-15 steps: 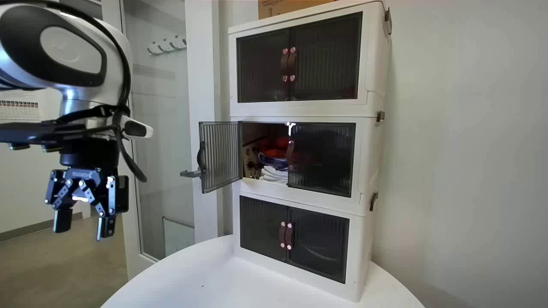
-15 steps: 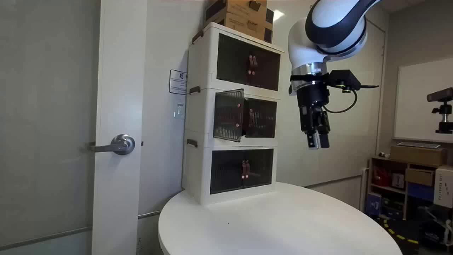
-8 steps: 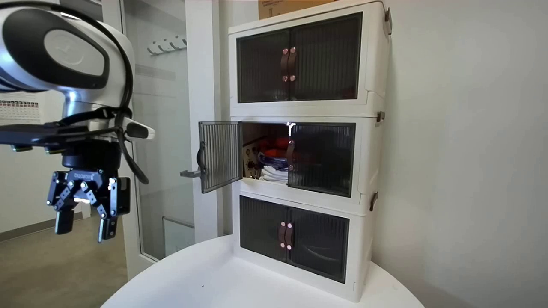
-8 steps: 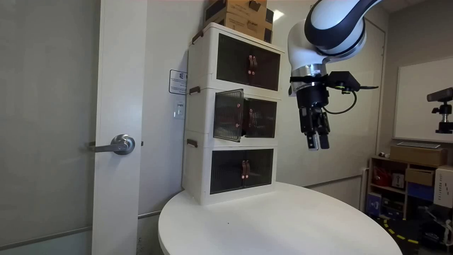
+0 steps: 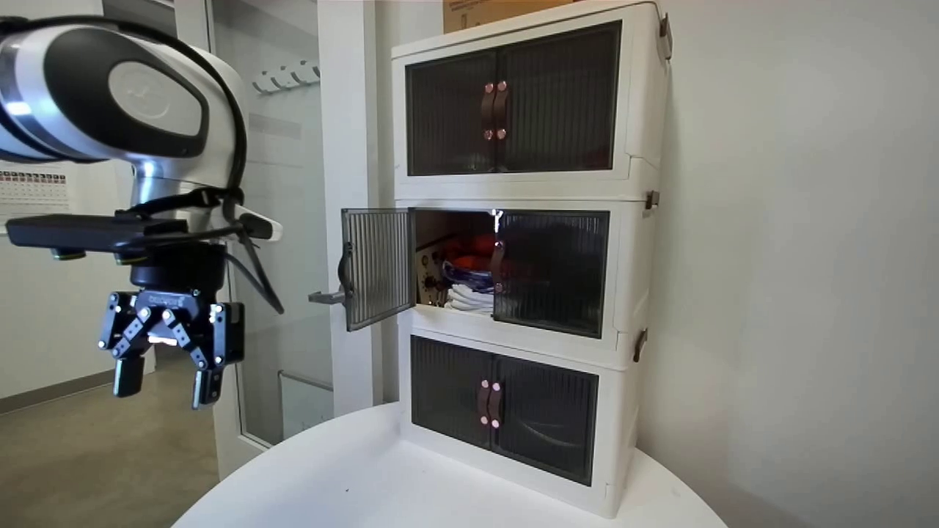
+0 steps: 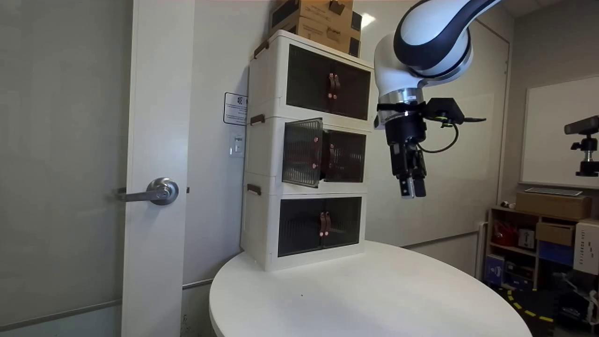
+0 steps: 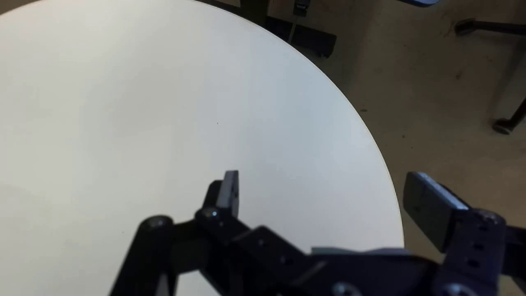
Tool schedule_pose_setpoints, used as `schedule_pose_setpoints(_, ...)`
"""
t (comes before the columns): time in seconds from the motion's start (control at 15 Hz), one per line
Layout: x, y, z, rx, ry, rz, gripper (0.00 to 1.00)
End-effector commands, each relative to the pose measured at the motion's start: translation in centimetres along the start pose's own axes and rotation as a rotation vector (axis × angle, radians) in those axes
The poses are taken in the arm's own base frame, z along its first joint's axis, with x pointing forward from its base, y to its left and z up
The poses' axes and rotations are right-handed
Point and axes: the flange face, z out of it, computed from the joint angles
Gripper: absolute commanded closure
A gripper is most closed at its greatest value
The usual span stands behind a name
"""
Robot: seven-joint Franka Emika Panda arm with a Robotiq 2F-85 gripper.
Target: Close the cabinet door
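The cabinet door (image 5: 380,268), a smoky ribbed panel with a dark handle, stands swung open at the left of the middle tier of the white cabinet (image 5: 447,189). It shows open in both exterior views, also here (image 6: 302,152). Folded white cloth and red and blue things show inside the tier. My gripper (image 5: 166,386) hangs pointing down, well apart from the door, with its tips lower than the door's bottom edge in that exterior view. It is also in the other views (image 6: 412,187) (image 7: 322,183). Its jaws are wide apart with nothing between them. The door is out of the wrist view.
The right middle door (image 5: 552,271) sits in its frame, its inner edge by the opening. The round white table (image 6: 374,290) carries the cabinet. A glass room door with a lever handle (image 6: 161,191) stands beside it. Cardboard boxes (image 6: 323,28) lie on top.
My arm and gripper have moved sideways toward the cabinet, rightward in an exterior view and slightly leftward in another. The jaws stay open. The cabinet door has not moved.
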Motion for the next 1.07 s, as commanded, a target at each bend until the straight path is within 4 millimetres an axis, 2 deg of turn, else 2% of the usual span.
schedule_pose_setpoints(0.0, 0.2, 0.6, -1.5, 0.009, 0.014, -0.062, 0.00)
schedule_pose_setpoints(0.67, -2.2, 3.7, -5.4, -0.043, 0.106, -0.135, 0.00)
schedule_pose_setpoints(1.0, -2.1, 3.7, -7.6, -0.101, 0.180, -0.117, 0.00)
